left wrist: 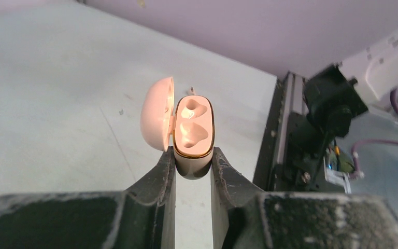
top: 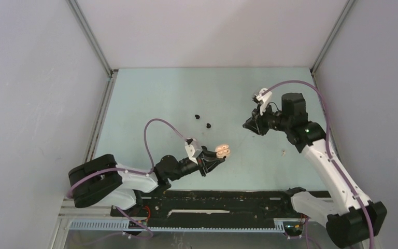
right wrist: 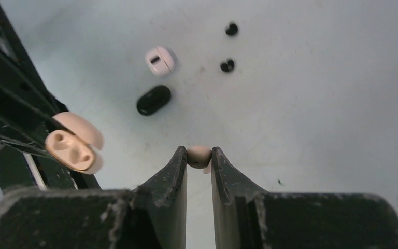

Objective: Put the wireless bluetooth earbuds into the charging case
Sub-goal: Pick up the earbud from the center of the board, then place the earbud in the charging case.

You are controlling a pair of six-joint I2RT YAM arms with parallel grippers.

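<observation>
My left gripper [top: 212, 158] [left wrist: 193, 158] is shut on the base of a cream-pink charging case [top: 223, 151] [left wrist: 193, 127] and holds it above the table. Its lid [left wrist: 158, 114] is swung open to the left, and both sockets look hollow. The case also shows in the right wrist view [right wrist: 72, 148]. My right gripper [top: 249, 126] [right wrist: 199, 151] is shut on a small cream earbud [right wrist: 199, 156], held above the table to the right of the case. Two black earbuds [top: 198, 116] [top: 208, 125] [right wrist: 231, 29] [right wrist: 227, 65] lie on the mat.
A white case [right wrist: 160, 60] and a black case [right wrist: 154, 100] lie on the mat, hidden in the top view. A tiny pale piece [top: 283, 152] lies right of centre, too small to identify. A black rail [top: 212, 199] runs along the near edge. Grey walls enclose the table.
</observation>
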